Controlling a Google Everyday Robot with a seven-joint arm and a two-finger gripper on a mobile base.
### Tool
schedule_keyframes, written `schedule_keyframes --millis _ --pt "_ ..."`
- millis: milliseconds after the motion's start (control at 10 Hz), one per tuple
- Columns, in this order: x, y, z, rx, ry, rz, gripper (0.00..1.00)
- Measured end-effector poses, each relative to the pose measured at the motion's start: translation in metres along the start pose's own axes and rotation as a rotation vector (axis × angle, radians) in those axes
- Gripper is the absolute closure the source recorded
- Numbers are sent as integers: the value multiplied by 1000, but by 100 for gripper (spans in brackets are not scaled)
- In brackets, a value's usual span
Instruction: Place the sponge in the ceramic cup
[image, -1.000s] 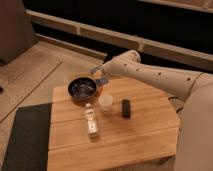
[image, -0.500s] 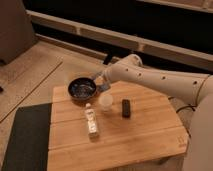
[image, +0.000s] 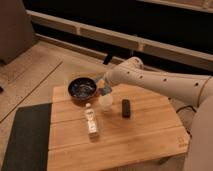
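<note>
The gripper (image: 103, 86) at the end of the white, hole-dotted robot arm (image: 160, 84) hangs low over the far-left part of the table, fingers clenched on the small blue-grey soft sponge (image: 106, 91). The sponge sits at the gripper's lower end, directly above the mouth of the small white cylindrical ceramic cup (image: 106, 102). Whether it touches the rim cannot be told.

The cup stands upright on the light wooden slatted table (image: 142, 137), towards the far edge. Just beside it to the left is the dark round bowl with an orange rim (image: 82, 88), near the table's far-left corner; the gripper is close to the bowl's right edge.

To the right of the cup, a little apart, lies the black rectangular block (image: 126, 108), its long side running front to back. In front of the cup and slightly left, the clear plastic bottle (image: 91, 121) lies on its side, cap end pointing away towards the bowl.

The arm reaches in from the right, above the table's far edge. Left of the table a dark grey mat (image: 24, 137) covers the floor.
</note>
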Motion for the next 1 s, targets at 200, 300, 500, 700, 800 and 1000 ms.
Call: schedule_keyframes --millis 200,300,500,700,800,1000 --pt "-2 5 12 -15 15 -10 100" --pt "-2 5 16 -20 23 -11 100" --pt "-3 11 23 -48 30 -15 100" --pt "-2 13 26 -66 44 -29 100" --pt "0 12 26 -64 53 -39 100" --pt "1 9 23 -44 61 -68 100"
